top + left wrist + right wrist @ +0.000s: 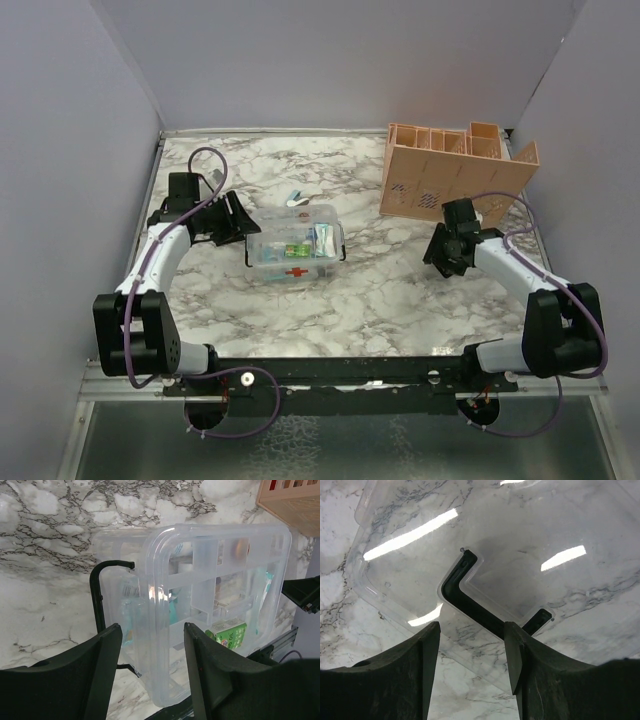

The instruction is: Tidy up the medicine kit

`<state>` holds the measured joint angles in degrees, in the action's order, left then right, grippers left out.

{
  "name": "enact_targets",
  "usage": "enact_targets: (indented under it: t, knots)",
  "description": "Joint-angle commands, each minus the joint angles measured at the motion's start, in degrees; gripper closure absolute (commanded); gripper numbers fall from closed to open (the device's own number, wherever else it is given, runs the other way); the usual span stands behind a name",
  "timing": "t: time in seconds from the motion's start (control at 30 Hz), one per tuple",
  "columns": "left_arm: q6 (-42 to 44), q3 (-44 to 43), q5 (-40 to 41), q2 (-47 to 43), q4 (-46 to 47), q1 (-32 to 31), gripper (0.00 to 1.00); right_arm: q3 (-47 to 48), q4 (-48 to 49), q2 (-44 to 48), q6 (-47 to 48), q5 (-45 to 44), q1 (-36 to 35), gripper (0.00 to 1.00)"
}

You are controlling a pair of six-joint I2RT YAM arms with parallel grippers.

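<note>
The medicine kit [296, 246] is a clear box with a red cross [296, 272], standing lidless left of centre with packets and a green carton [227, 632] inside. My left gripper [240, 222] is at its left end. In the left wrist view the jaws [152, 630] are open astride the box's rim [159, 605], with a gap on each side. A black handle [96, 592] hangs at that end. My right gripper [441, 262] is open just above the clear lid [520, 555], which lies flat on the table, its black handle [480, 607] just ahead of the fingertips [471, 627].
The peach slotted organizer [450, 175] stands at the back right, close behind my right gripper, and its corner shows in the left wrist view [295, 500]. A small white and blue item [298, 198] lies just behind the kit. Grey walls enclose the marble table [380, 300].
</note>
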<state>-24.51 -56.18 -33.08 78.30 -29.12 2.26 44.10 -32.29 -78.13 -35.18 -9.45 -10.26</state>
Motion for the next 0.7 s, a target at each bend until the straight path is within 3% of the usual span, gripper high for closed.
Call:
enact_targets:
  t: [0.0, 0.2, 0.43, 0.53, 0.67]
  knots:
    - [0.8, -0.6, 0.0, 1.1, 0.0, -0.6, 0.47, -0.7, 0.4, -1.1, 0.7, 5.9, 0.2, 0.46]
    - [1.7, -1.2, 1.9, 2.1, -0.8, -0.8, 0.55, -1.1, 0.0, -2.1, -0.5, 13.2, 0.1, 0.47]
    - [2.3, -2.1, 3.6, 2.3, -1.5, -0.8, 0.55, -2.6, 3.0, -2.2, -6.5, 22.7, 0.0, 0.48]
    - [2.3, -2.7, 3.7, 2.2, -1.7, -0.8, 0.52, -2.6, 4.7, -1.8, -7.2, 24.2, -0.5, 0.48]
    - [3.6, -3.9, 1.7, 1.5, -2.1, -0.8, 0.4, 0.0, 3.2, -1.6, -3.8, 18.2, -3.1, 0.48]
